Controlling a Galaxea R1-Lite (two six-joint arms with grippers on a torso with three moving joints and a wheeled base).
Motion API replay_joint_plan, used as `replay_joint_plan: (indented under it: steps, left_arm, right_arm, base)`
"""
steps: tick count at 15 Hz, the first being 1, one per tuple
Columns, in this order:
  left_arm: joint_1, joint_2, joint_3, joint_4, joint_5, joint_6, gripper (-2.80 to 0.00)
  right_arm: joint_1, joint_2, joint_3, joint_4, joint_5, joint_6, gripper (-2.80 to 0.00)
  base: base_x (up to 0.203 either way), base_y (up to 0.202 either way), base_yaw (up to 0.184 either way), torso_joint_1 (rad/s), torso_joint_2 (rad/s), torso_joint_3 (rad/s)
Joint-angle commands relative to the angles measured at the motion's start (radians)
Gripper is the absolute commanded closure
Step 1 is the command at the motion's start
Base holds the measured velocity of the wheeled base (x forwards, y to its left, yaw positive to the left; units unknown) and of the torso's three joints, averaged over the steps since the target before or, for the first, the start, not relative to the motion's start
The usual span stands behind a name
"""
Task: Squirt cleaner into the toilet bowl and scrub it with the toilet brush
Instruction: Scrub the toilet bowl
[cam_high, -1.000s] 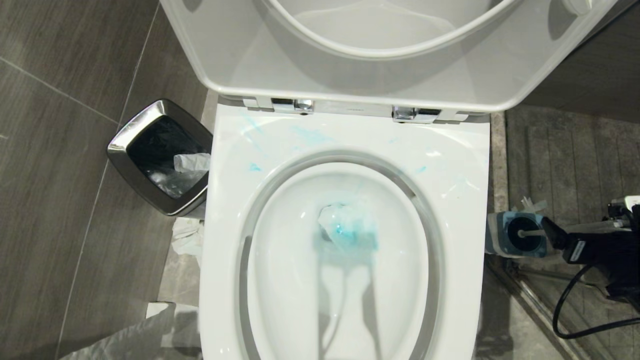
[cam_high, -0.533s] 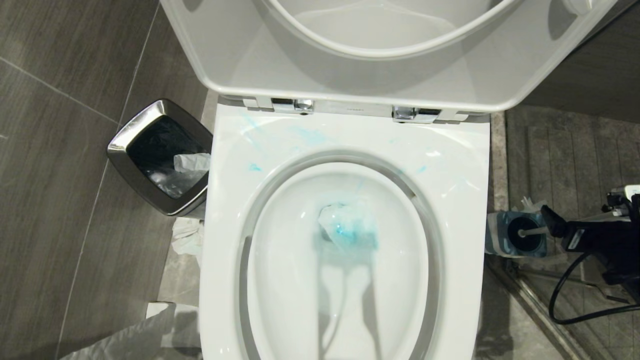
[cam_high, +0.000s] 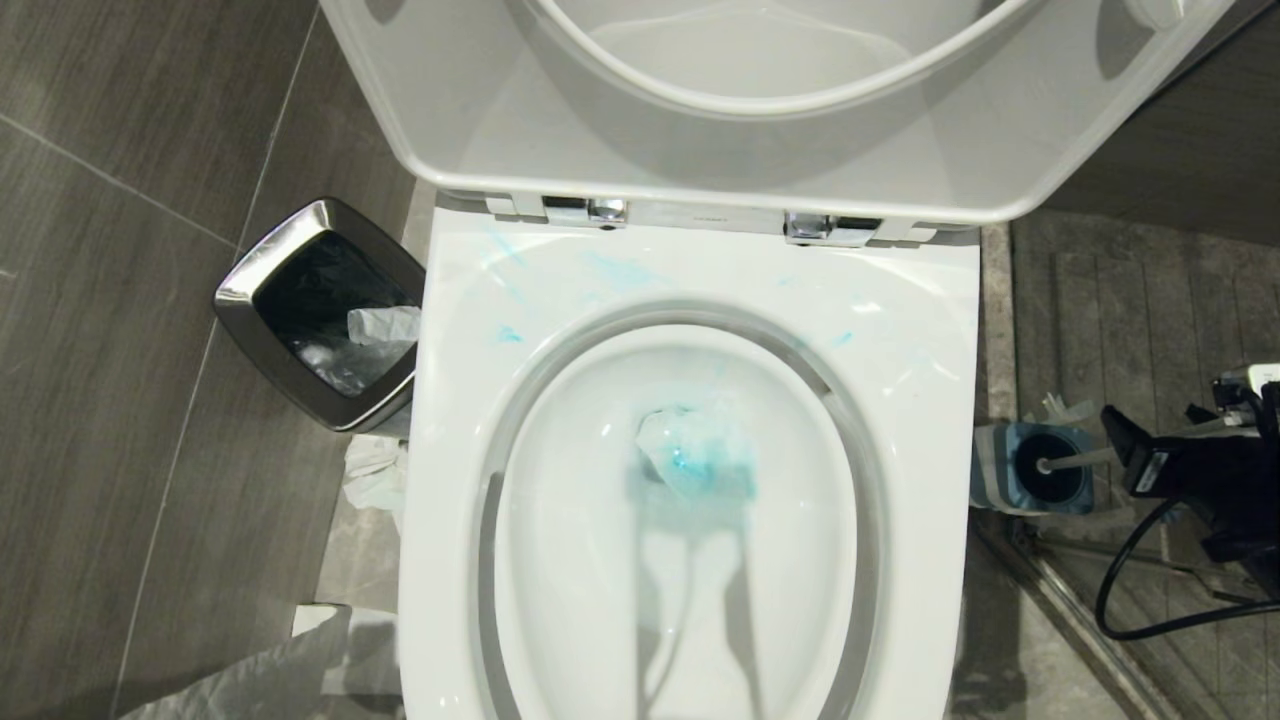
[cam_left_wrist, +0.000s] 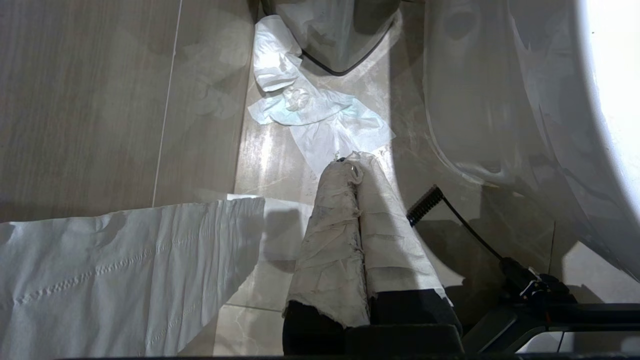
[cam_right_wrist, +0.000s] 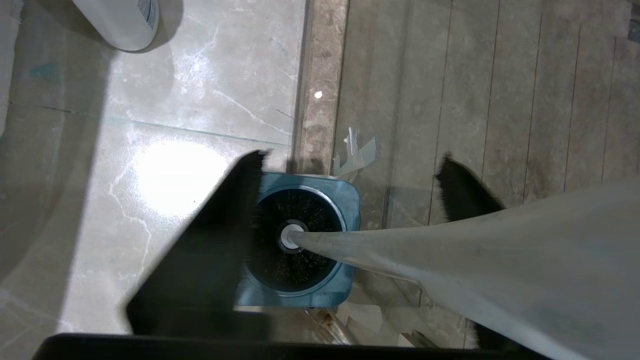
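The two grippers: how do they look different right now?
The left gripper is shut, its fingers wrapped in white paper; the right gripper has bare black fingers standing apart. The left hangs over floor strewn with tissue beside the toilet; the right straddles the brush handle, above its blue holder. Both point downward.

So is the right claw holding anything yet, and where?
Not yet: right claw is around the brush's upper handle, brush head in its holder.
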Motion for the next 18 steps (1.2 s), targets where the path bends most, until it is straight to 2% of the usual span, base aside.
replay_joint_plan:
  steps: [1,4,8,13,18]
  left_arm:
    - [0.000,0.000,0.008,0.000,0.000,-0.001,0.00]
    - [0.000,0.000,0.008,0.000,0.000,-0.001,0.00]
    - [0.000,0.000,0.008,0.000,0.000,-0.001,0.00]
    - [0.000,0.000,0.008,0.000,0.000,-0.001,0.00]
    - [0.000,0.000,0.008,0.000,0.000,-0.001,0.00]
  right_arm:
    - [0.000,0.002,0.001,-0.009,-0.001,-0.001,0.00]
    - [0.000,0.002,-0.001,-0.009,-0.001,0.002,0.00]
    - [0.000,0.000,-0.001,-0.009,-0.006,0.087,0.00]
    - [0.001,-0.025,0.018,-0.009,-0.007,0.087,0.00]
    - [0.006,-0.184,0.091,-0.009,-0.002,0.082,0.00]
  base:
    - [0.000,0.000,0.000,0.000,0.00,0.000]
    - [0.000,0.000,0.000,0.000,0.00,0.000]
    - [0.000,0.000,0.000,0.000,0.00,0.000]
    - [0.000,0.000,0.000,0.000,0.00,0.000]
    - [0.000,0.000,0.000,0.000,0.00,0.000]
